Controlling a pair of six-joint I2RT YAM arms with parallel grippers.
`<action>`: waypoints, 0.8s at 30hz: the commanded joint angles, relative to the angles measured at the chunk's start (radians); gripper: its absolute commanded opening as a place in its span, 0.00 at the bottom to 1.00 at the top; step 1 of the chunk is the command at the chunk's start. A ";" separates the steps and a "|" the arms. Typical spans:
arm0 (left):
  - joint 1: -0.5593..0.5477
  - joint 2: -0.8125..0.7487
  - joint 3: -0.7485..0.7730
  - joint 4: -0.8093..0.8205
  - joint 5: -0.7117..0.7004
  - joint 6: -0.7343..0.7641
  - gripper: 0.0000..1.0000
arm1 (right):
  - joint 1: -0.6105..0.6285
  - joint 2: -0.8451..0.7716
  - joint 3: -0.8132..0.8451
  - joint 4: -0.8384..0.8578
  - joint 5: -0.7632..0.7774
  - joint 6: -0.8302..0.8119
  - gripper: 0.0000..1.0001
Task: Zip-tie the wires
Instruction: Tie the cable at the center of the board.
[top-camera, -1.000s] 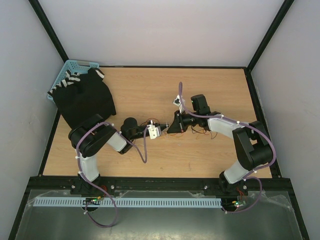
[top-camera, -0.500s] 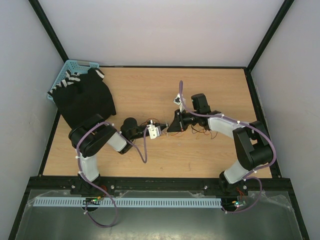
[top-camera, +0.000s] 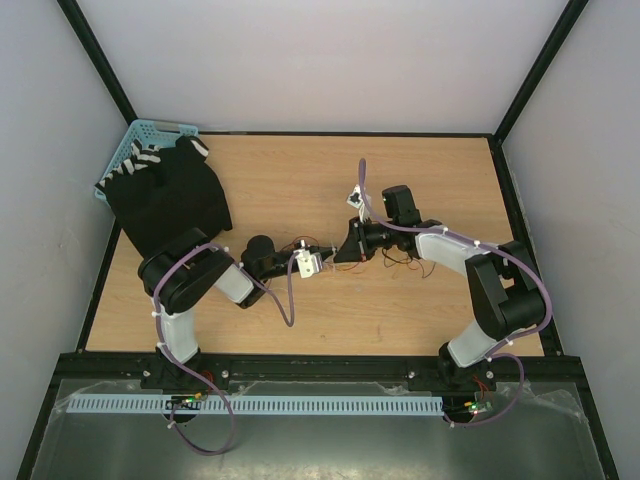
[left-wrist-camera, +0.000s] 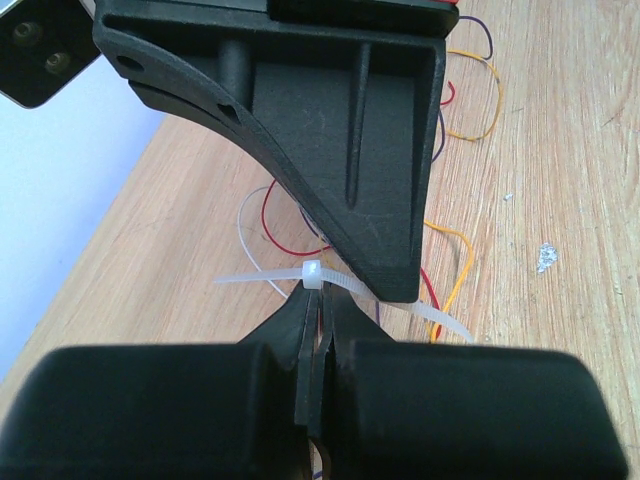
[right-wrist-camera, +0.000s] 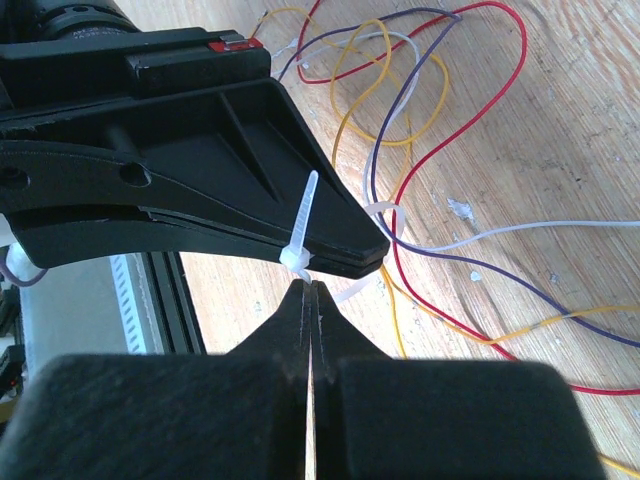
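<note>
My left gripper and right gripper meet tip to tip at the table's middle. The white zip tie lies across between them. In the left wrist view my left jaws are shut just under its square head, and the strip runs right under the right gripper's finger. In the right wrist view my right gripper is shut on the strip just below the head, and the tail points up in front of the left gripper's fingers. The wires curl in red, orange, purple and whitish loops on the wood behind.
A black cloth lies at the back left, partly over a light-blue basket. Purple arm cables loop over the table beside the left arm. Black frame posts and pale walls close in the table.
The right gripper has shifted very slightly towards the far side. Both grippers stay shut, tip to tip, at the zip tie.
</note>
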 joint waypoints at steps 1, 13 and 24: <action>-0.018 0.021 -0.002 0.011 0.037 0.004 0.00 | -0.013 0.004 0.044 0.046 -0.002 0.016 0.00; -0.007 0.017 0.008 0.011 0.031 -0.074 0.00 | -0.012 -0.053 -0.022 -0.001 0.040 -0.052 0.31; -0.003 0.025 0.014 0.011 0.043 -0.092 0.00 | -0.012 -0.166 -0.002 -0.056 0.133 -0.063 0.51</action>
